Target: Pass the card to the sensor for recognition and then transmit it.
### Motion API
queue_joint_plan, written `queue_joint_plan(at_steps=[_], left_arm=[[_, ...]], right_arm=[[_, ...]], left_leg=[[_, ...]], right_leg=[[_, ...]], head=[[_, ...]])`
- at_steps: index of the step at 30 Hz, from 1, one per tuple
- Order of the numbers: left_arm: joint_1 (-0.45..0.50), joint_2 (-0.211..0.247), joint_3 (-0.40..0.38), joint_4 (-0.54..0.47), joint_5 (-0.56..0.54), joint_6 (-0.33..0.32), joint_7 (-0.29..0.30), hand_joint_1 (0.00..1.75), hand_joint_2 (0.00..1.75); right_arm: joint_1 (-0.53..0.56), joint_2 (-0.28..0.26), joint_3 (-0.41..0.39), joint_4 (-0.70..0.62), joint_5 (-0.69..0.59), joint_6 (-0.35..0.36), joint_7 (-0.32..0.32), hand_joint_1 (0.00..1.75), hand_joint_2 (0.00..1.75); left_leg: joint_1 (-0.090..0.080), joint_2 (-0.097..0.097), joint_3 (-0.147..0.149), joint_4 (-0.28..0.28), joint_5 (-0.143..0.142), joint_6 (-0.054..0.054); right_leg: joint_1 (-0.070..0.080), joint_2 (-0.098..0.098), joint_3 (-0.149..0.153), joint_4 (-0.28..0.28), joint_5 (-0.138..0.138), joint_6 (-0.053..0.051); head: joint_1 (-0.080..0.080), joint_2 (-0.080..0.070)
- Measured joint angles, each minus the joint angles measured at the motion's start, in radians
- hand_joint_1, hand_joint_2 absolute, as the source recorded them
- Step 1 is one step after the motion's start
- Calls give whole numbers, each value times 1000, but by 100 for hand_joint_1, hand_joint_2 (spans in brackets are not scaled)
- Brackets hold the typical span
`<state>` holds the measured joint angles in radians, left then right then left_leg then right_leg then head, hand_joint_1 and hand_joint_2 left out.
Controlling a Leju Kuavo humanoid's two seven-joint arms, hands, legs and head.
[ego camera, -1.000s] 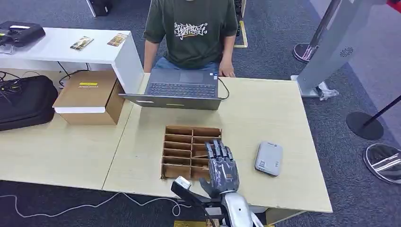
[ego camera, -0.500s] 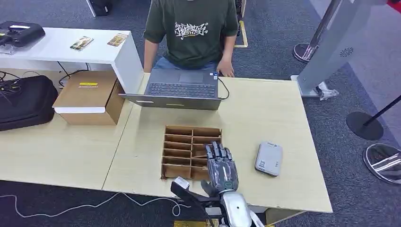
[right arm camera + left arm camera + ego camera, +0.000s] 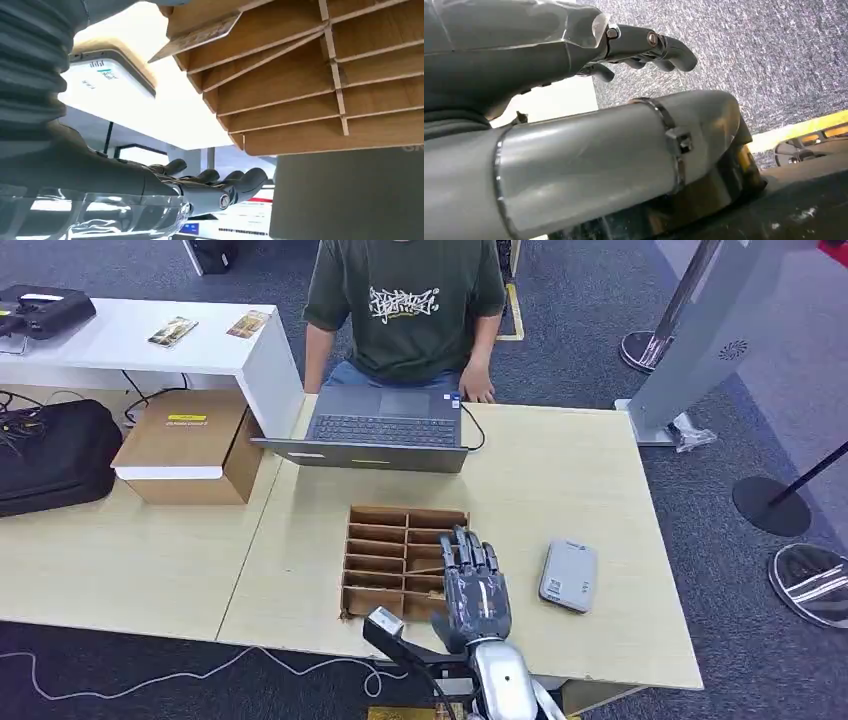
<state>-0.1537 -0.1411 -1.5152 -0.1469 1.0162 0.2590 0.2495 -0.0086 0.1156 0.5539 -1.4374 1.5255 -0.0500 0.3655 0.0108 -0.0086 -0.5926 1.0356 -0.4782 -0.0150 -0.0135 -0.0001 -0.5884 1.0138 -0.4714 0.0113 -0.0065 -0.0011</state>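
Head view:
- Right hand (image 3: 476,585) over the right column of the cardboard organiser (image 3: 385,558), palm down, fingers straight and slightly apart, grasping nothing.
- Organiser: brown corrugated board, rectangular, 2 columns of shallow slots split by thin cardboard strips. Flat on the pale wood-grain table (image 3: 560,480).
- Sensor (image 3: 569,575): flat grey plastic slab with rounded corners, on the table just beside the hand, on its right, apart from the organiser.
- Open grey laptop (image 3: 385,430) at the far edge. Behind it a seated person (image 3: 405,310) in a dark green printed T-shirt.
- On the adjoining table to the left, a brown cardboard box (image 3: 190,445) and a black fabric bag (image 3: 55,455).

Left wrist view:
- Left hand (image 3: 524,55) above speckled grey carpet (image 3: 774,55). Dark fingers (image 3: 659,45) loosely bent and apart, nothing held.

Right wrist view:
- Right hand (image 3: 125,182) seen from behind: ribbed grey cover, glossy dark fingers (image 3: 240,182) stretched out side by side, released, touching nothing.
- Organiser slots close up: matte tan walls with raw cut edges.
- Card (image 3: 197,36): thin, flat, tan-toned sheet lying tilted in 1 outer slot, 1 corner poking past the organiser's rim. Print too blurred to read.
- Sensor near that slot: white-grey casing, small dark and teal markings on its face.
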Motion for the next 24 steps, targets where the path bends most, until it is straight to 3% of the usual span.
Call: queue_joint_plan(at_steps=[24], left_arm=[[-2, 3, -7, 0, 28, -15, 13, 0, 0]], right_arm=[[4, -2, -1, 10, -25, 56, 29, 0, 175]], left_leg=[[0, 0, 0, 0, 0, 0]], right_leg=[[0, 1, -1, 0, 0, 0]], head=[[0, 0]])
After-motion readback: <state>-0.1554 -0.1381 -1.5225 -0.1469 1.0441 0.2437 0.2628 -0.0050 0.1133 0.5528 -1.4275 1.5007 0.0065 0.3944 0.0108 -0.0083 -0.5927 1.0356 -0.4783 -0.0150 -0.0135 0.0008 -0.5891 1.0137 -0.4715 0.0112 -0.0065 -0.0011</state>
